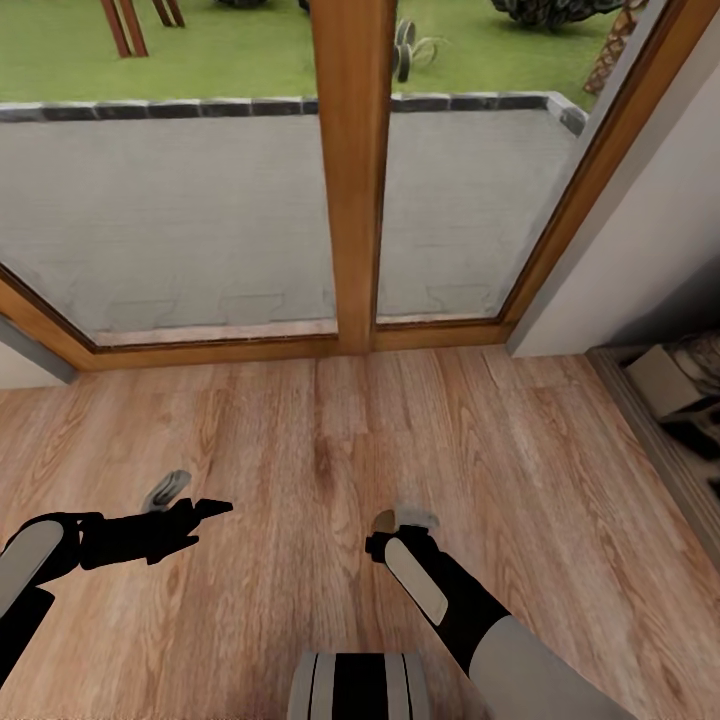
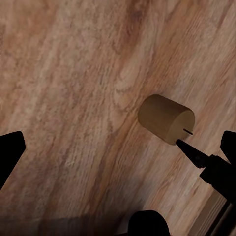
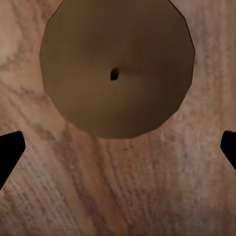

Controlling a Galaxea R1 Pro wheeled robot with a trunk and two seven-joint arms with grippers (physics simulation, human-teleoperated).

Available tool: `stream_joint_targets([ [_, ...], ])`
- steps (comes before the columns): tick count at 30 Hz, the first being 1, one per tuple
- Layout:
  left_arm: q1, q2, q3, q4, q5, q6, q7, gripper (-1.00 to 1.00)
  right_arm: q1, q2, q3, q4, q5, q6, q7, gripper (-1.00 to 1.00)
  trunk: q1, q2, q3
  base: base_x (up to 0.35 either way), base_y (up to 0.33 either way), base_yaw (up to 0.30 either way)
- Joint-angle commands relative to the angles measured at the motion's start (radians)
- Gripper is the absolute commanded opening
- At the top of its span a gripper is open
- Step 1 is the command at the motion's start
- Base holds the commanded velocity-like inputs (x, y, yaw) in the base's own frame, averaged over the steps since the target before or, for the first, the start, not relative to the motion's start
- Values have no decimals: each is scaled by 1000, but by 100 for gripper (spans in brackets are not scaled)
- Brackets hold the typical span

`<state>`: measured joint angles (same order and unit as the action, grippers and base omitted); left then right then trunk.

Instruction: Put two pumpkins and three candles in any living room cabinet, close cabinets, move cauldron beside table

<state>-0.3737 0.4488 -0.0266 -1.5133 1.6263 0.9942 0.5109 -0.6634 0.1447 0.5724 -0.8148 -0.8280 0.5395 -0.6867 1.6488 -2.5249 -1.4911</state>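
Where the plank floor [image 1: 330,450] meets the glass door [image 1: 200,220], the wood shows a pale, streaky grain with darker knots, and the door frame is a smooth orange-brown timber around grey paving and grass outside. A grey wall corner [image 1: 640,260] stands at the right, with a low open shelf [image 1: 670,400] beside it.

One candle [image 2: 166,119] stands upright on the floor, seen at a tilt in the left wrist view: a stubby tan cylinder, matte, with a flat end and a short dark wick. In the head view it is a small brown-tan shape at the right gripper. The left arm reaches in low from the left, forearm nearly level, black fingers pointing right. Its jaws stand wide apart and hold nothing; one fingertip [image 2: 194,155] of the right gripper is close beside the wick end.

The same candle [image 3: 117,66] stands upright, seen from above as a faceted tan disc with a dark wick at centre. The right gripper [image 1: 400,522] hangs over it, forearm angled down from the lower right. Its jaws are spread wide, black tips at either edge, clear of the candle [image 1: 415,518].
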Motion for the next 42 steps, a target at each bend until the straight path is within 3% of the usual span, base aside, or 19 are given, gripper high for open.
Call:
stream_joint_targets([
  [1,-1,1,-1,-1,10,0,11,100,-1,0,3,-1,-7,2,-8,100,0,0,-1,0,0,0],
  [7,-1,1,-1,-1,10,0,11,100,-1,0,3,0,-7,2,-8,100,2,-1,-20,0,0,0],
  [42,-1,1,-1,-1,10,0,9,100,-1,1,3,-1,-2,2,-8,100,2,-1,-20,65,0,0],
])
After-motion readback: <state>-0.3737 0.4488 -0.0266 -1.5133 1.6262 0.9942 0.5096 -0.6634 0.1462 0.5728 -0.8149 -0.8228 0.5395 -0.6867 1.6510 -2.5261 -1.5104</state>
